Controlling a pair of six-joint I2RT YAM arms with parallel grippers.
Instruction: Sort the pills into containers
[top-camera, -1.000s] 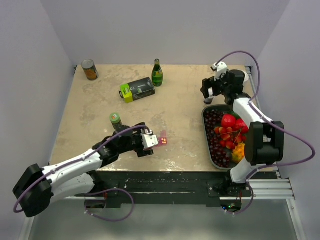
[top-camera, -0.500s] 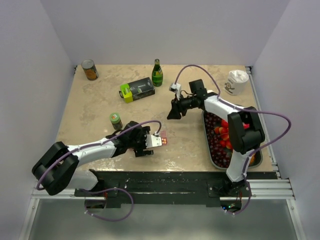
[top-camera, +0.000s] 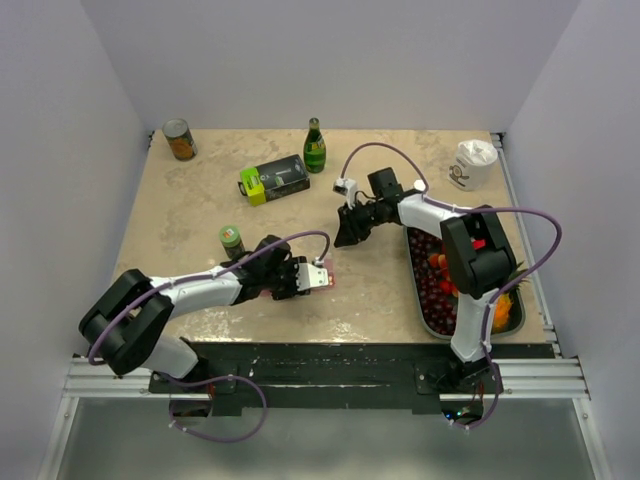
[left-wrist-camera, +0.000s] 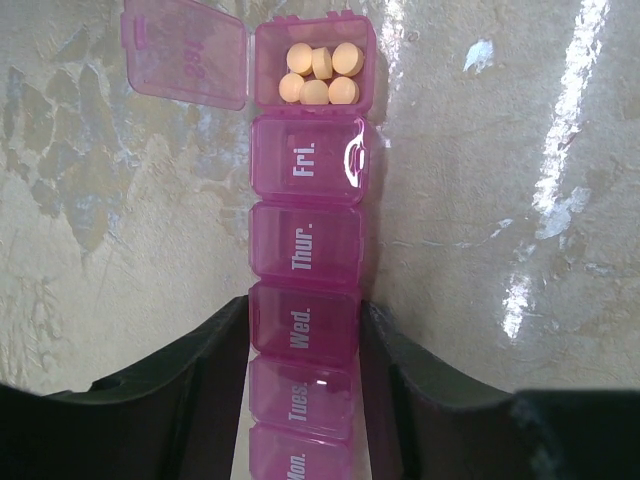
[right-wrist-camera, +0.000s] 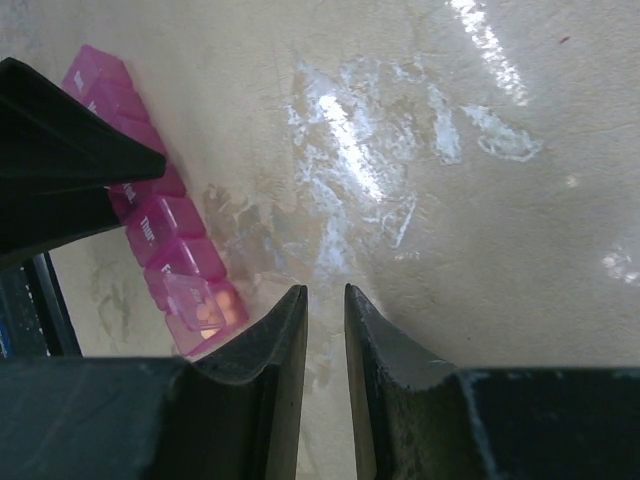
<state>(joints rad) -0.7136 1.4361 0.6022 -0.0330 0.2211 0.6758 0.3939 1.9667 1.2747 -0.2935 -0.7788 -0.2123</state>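
Observation:
The containers (left-wrist-camera: 308, 250) are one pink strip with day labels, lying flat near the table's front edge (top-camera: 326, 277). The end compartment's lid (left-wrist-camera: 185, 60) is flipped open, and several orange pills (left-wrist-camera: 318, 75) lie inside. My left gripper (left-wrist-camera: 305, 320) is shut on the strip, its jaws pressing both sides at the "Wed." compartment. My right gripper (right-wrist-camera: 325, 292) hovers over bare table beyond the strip's open end (right-wrist-camera: 165, 240). Its jaws stand a narrow gap apart with nothing between them. In the top view it hangs mid-table (top-camera: 345, 235).
A dark tray (top-camera: 410, 262) of fruit lies at the right, under the right arm. A small green-capped jar (top-camera: 232, 241) stands just behind the left arm. At the back are a can (top-camera: 180, 139), a green-black box (top-camera: 274, 180), a green bottle (top-camera: 315, 146) and a white cup (top-camera: 472, 163).
The left gripper has closed on the pink strip. The right arm swung from the back right corner to mid-table, its jaws narrowing.

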